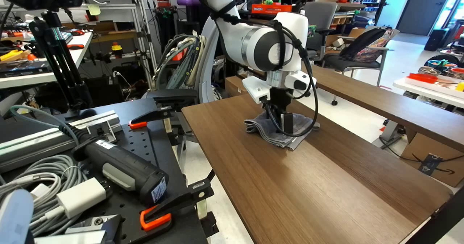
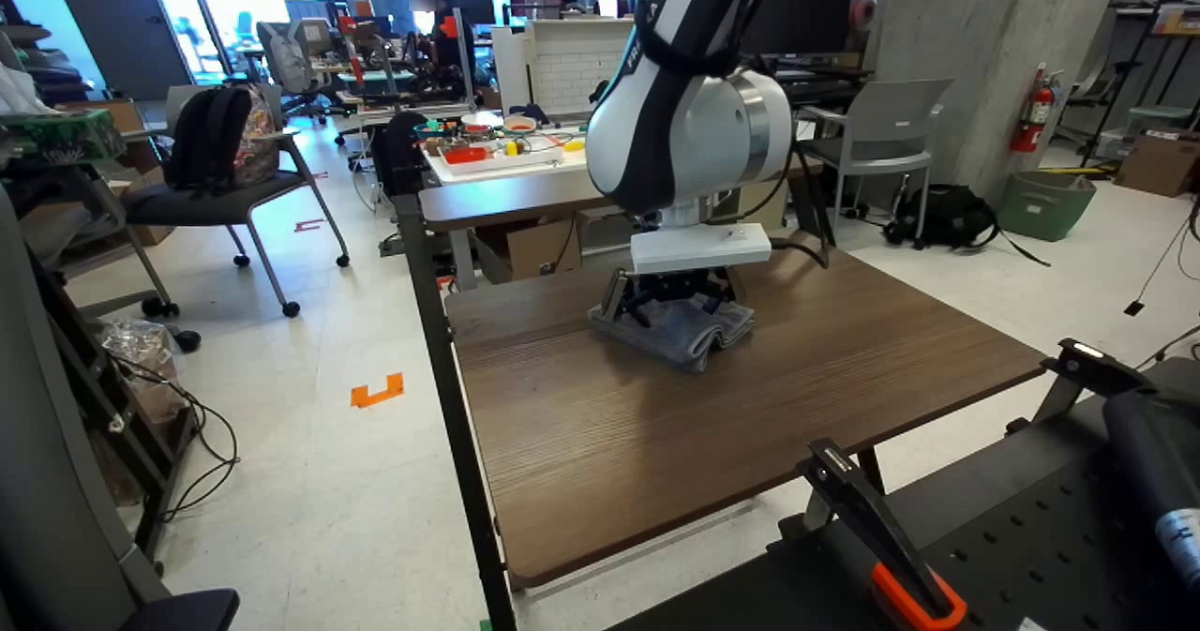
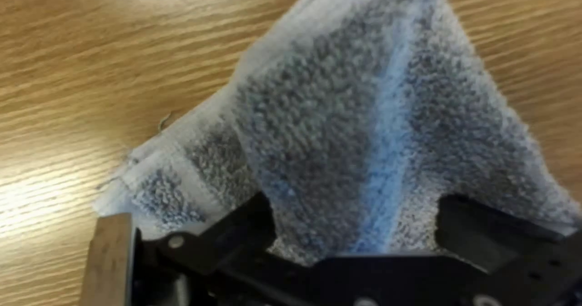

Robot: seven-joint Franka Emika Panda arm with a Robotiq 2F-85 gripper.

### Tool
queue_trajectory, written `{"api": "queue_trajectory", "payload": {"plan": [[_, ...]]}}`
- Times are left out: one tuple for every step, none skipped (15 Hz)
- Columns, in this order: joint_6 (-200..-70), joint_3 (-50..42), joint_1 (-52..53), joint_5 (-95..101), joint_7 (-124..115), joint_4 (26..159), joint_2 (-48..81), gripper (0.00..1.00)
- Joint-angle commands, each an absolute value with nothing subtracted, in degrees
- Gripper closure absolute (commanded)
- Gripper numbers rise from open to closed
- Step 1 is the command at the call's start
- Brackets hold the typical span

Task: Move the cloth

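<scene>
Gripper (image 2: 670,305) pointing down over the cloth (image 2: 677,330), its fingers (image 2: 614,295) spread wide apart and nothing visibly pinched between them; whether the tips press on the fabric cannot be told. From left to right in an exterior view: a black hand tool (image 1: 123,168) and an orange-handled clamp (image 1: 177,202), both off to the side; then the brown surface (image 1: 319,186), with the grey cloth lying on it toward the far end, directly beneath the gripper; and, farther right, a cardboard box (image 1: 431,146). From left to right in the wrist view: a flat, layered corner of the cloth with a pale band and a stray thread (image 3: 163,123) just beside it; what looks like a raised fold (image 3: 391,128) running through the middle, between the fingers; and a slanting outer edge. Handling, by judgement: the thick pile suggests a light, limp cloth that yields under pressure and is unlikely to slip once pinched. The raised fold is probably the best place to take hold, since closing there should gather several layers; a shallow pinch might lift only the top one.
</scene>
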State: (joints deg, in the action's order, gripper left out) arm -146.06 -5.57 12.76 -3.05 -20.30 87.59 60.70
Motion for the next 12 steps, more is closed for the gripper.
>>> {"api": "queue_trajectory", "payload": {"plan": [[-147.8,-6.1,15.7,-1.3,-22.9,87.8,62.3,0.0],[-148.0,-6.1,16.0,-1.0,-22.9,88.0,62.3,0.0],[-148.1,-5.9,16.2,-1.0,-22.9,88.4,61.8,0.0],[-148.3,-5.9,16.3,-0.9,-23.1,88.7,61.3,0.0],[-148.7,-5.9,16.4,-0.9,-23.3,89.2,60.8,0.0],[-149.1,-5.8,16.5,-1.1,-23.4,90.5,59.5,0.0],[-149.0,-5.7,16.6,-1.2,-23.4,91.6,58.4,0.0],[-149.6,-5.6,16.8,-1.2,-23.4,93.6,56.7,0.0],[-150.3,-5.4,16.9,-1.3,-23.2,95.5,55.1,0.0],[-150.9,-5.1,17.0,-1.4,-23.1,97.3,53.4,0.0],[-152.0,-4.7,16.9,-1.6,-22.7,99.4,51.6,0.0],[-153.3,-4.3,16.8,-1.7,-22.2,101.6,49.8,0.0]]}}
